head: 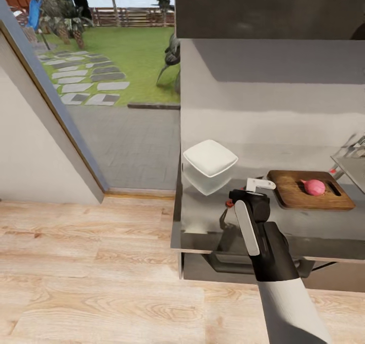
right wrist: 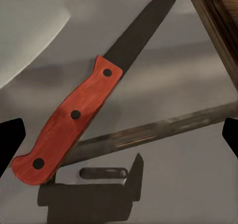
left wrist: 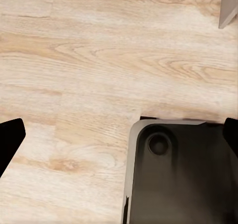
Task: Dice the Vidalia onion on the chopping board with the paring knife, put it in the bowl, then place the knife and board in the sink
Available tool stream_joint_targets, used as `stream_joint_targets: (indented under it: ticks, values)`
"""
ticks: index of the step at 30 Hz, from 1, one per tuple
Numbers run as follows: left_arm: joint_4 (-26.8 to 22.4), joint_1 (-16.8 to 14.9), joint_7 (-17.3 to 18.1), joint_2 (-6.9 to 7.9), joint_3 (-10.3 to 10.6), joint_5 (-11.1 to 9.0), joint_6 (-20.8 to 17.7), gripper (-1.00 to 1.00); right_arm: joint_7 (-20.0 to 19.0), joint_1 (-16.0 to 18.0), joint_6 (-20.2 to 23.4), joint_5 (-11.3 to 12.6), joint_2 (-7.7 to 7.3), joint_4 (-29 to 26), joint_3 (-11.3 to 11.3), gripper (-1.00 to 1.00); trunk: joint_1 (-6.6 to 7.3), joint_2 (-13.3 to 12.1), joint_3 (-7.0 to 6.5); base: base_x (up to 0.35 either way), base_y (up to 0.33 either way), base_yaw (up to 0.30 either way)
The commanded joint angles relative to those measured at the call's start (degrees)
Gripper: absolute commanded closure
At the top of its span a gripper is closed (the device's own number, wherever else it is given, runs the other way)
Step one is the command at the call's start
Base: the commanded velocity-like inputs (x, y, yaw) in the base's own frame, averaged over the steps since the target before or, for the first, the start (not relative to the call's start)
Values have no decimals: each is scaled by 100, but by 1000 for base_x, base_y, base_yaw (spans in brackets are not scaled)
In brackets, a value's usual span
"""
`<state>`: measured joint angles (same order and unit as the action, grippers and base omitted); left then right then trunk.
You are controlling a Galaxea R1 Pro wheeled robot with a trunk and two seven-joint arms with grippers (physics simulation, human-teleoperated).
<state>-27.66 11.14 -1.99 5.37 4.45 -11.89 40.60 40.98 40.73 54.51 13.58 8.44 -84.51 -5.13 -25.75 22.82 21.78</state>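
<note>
- The left gripper (left wrist: 119,135) hangs low beside the robot's base (left wrist: 183,174), over the wooden floor (left wrist: 74,60). Only its dark fingertips (left wrist: 11,135) show at the two edges of its wrist view, far apart, so the claw is wide and empty, parked out of the way, I judge, while the other arm works.
- The right arm reaches forward over the front edge of the countertop (head: 304,232), and the right gripper (right wrist: 119,135) hovers directly above the paring knife (right wrist: 74,115). Its fingertips sit at the far edges of the wrist view, wide apart and closed on nothing: a pose that looks set for a descent onto the handle.
- The knife lies flat on the glossy slab, red handle toward the bowl side and dark blade pointing at the corner of the chopping board (right wrist: 218,30), just beside it but not on it. The handle runs slantwise between the fingertips, so a turn of the wrist may be needed before closing.
- The board (head: 309,189) lies further along the counter to the right, with the pinkish onion (head: 314,186) resting on it, whole and uncut. So the fetching from the sink looks done, and picking up the knife is the step in hand.
- The white bowl (head: 210,157) sits left of the board, near the counter's end, empty and within reach for the diced pieces.
- A corner of the sink (head: 352,164) shows at the far right edge.
</note>
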Motion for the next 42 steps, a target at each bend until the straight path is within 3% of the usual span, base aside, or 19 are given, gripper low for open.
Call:
stream_joint_targets:
  ticks: [1,42]
  values:
    - [-10,2,-21,8,47,-51,9,-100,60,5,16,57,0,-4,-6,-100,-3,10,9,-12,0,0]
    - [67,2,-21,7,47,-42,9,-100,60,5,16,58,-7,47,-6,-100,-3,10,64,32,6,0]
